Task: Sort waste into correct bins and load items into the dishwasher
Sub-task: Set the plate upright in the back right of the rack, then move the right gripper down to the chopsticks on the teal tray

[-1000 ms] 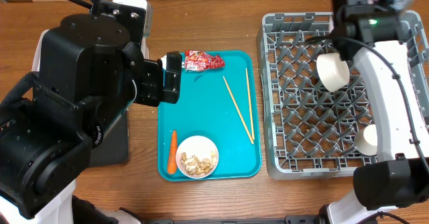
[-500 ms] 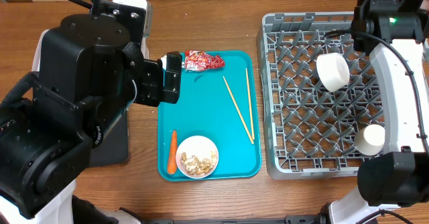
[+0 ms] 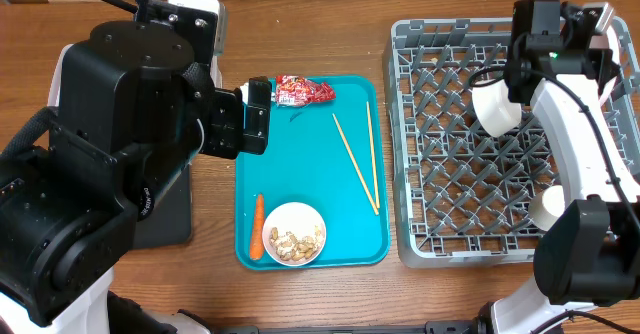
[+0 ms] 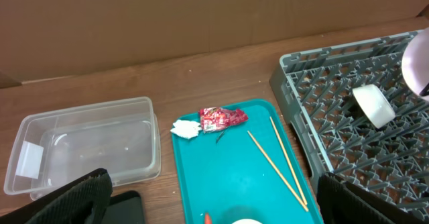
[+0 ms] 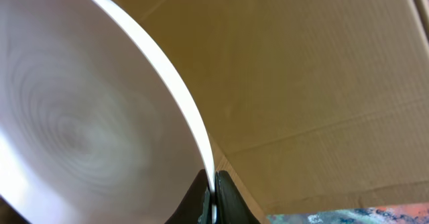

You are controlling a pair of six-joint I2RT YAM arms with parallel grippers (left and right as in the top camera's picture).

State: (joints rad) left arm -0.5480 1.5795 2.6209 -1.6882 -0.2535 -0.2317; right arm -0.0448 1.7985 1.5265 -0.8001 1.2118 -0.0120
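First, at the near end of the teal tray [image 3: 300,164] sits a bowl [image 3: 294,233] with nuts [image 3: 290,245] in it. A carrot [image 3: 258,224] lies just beside it on the left, lengthwise along the tray edge. Off to the right, in the near right corner of the rack [image 3: 450,179], a cup [image 3: 548,206] is tipped among the pegs.

Further along the tray, two chopsticks [image 3: 356,164] lie loose on its right half, near tips close together, far ends apart. On the left, level with the tray's middle, a black tray [image 3: 168,214] rests on the table [image 3: 320,34], mostly under the left arm. In the rack's far half a second bowl [image 3: 497,106] lies tilted on its side.

At the tray's far end is the red wrapper [image 3: 304,90], with the napkin [image 4: 186,128] right against its left end at the tray corner. The left tool [image 4: 213,177] hangs above that corner, fingers spread wide with nothing between them. Beyond the black tray stands the clear tub [image 4: 100,140], with a white label on its left wall.

Farthest off, over the rack's far right part, the right tool [image 5: 214,194] has its fingers pressed onto the rim of a plate [image 5: 80,117], pinching it. Whether the plate touches the rack cannot be told.
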